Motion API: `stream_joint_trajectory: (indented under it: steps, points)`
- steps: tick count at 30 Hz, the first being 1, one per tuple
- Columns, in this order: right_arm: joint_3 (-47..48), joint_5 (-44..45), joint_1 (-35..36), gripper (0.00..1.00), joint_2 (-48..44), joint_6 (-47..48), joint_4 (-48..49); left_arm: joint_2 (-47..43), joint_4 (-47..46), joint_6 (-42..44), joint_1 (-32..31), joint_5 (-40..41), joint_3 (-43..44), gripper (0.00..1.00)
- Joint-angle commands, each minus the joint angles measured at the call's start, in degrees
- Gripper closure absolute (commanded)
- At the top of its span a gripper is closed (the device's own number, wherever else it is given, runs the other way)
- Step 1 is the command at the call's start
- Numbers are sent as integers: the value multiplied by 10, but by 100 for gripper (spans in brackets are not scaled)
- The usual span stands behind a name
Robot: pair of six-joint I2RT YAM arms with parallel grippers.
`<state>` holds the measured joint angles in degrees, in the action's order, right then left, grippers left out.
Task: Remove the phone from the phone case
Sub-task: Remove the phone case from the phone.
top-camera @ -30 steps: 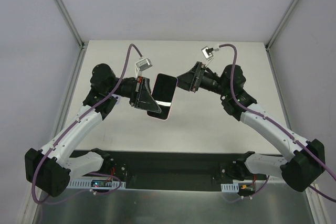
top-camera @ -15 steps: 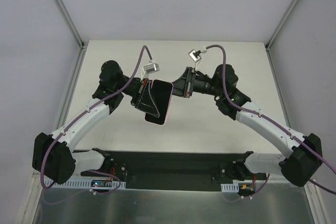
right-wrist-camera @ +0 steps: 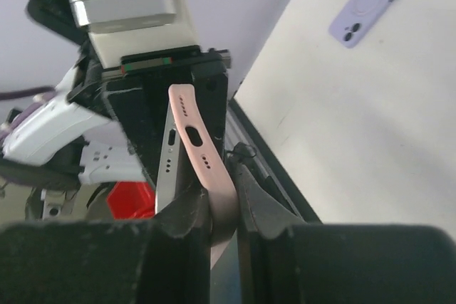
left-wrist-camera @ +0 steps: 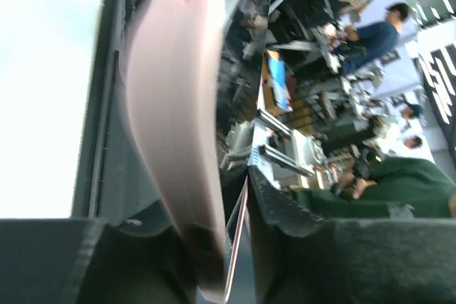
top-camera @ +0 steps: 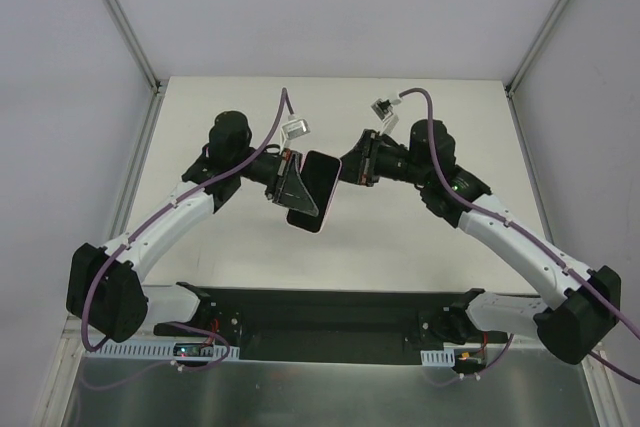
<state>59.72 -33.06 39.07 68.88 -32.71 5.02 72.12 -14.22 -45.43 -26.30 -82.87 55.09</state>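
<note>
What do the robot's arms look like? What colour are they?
The left arm and right arm are white tubes with chunky black joints. The left gripper and right gripper are black, and a purple cable runs along each arm.

Even, shadowless light is falling across a cream rectangular tabletop (top-camera: pixel 400 237) that is filling the floor of a booth. Plain white panel walls (top-camera: pixel 330 7) are closing it in at the back and on both sides, and slim grey metal frame posts (top-camera: pixel 120 17) are running up the corners. A black strip (top-camera: pixel 330 312) is lining the table's near edge, with a brushed steel plate (top-camera: pixel 320 397) lying just in front of it. In the left wrist view, a crowded workshop is showing beyond the booth, where a person in a dark blue top (left-wrist-camera: pixel 370 33) is standing among cluttered benches.
</note>
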Motion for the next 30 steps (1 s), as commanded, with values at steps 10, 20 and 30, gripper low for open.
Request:
stream_joint_trajectory:
  steps: [10, 20, 30]
  points:
    - [-30, 193, -53, 98, 24, 27, -317, -19, 7, 99, 47, 180, 58, 13]
    - [65, 327, -31, 99, 130, 27, -501, 65, 164, 105, 10, 365, 67, 18]
    - [111, 348, -6, 99, 269, -38, -535, 166, 194, 76, -64, 445, 49, 21]
